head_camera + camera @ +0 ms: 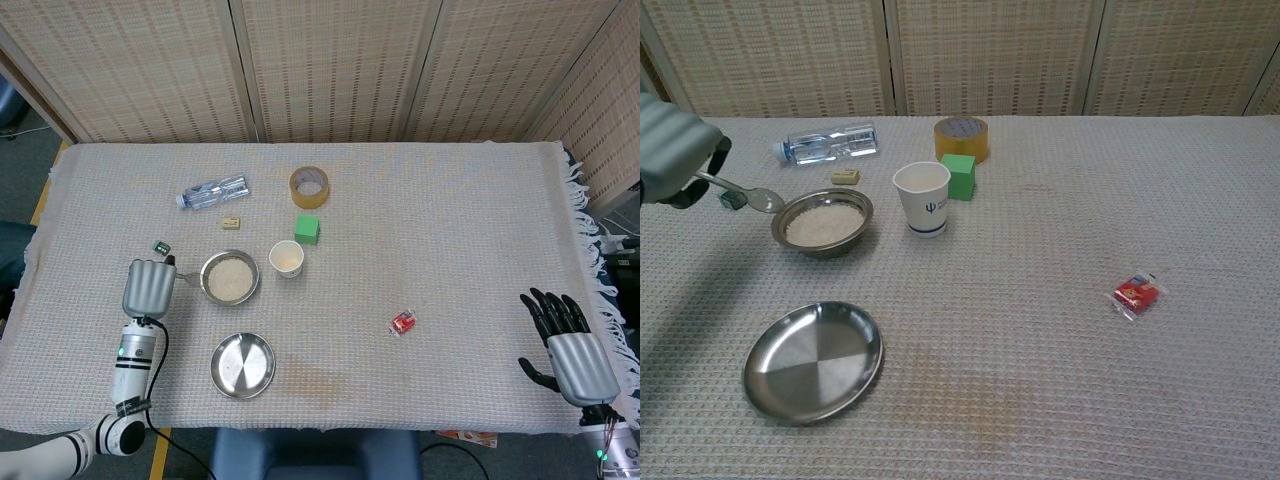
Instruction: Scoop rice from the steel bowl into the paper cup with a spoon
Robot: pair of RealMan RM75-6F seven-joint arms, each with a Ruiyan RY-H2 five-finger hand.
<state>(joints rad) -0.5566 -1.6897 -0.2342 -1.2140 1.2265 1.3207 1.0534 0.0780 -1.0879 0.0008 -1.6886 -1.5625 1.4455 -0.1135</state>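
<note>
The left hand (pixel 675 148) grasps the handle of a small metal spoon (pixel 748 194), whose empty bowl hovers just off the rim of the round steel bowl of white rice (pixel 823 222), at about nine o'clock from it. The white paper cup with a blue mark (pixel 923 198) stands upright just beside that bowl, at roughly three o'clock, and in the head view its inside looks pale, so I cannot tell whether any rice lies in it yet.

The step in hand, by my judgement, is the approach to a scoop: the spoon is held but carries nothing. The next move calls for tipping the spoon down over the near rim into the rice, drawing it through, then keeping it level on the short trip across the bowl to the cup mouth.

The right hand (pixel 570 345) rests well apart at the table's four o'clock edge, fingers spread and holding nothing.

An empty flat steel plate (pixel 813 359) lies at six o'clock from the rice bowl. A green cube (pixel 960 175) touches or nearly touches the cup at one o'clock, with a roll of brown tape (pixel 961 137) just behind it. A clear plastic bottle (pixel 828 143) lies on its side at twelve o'clock from the bowl.
</note>
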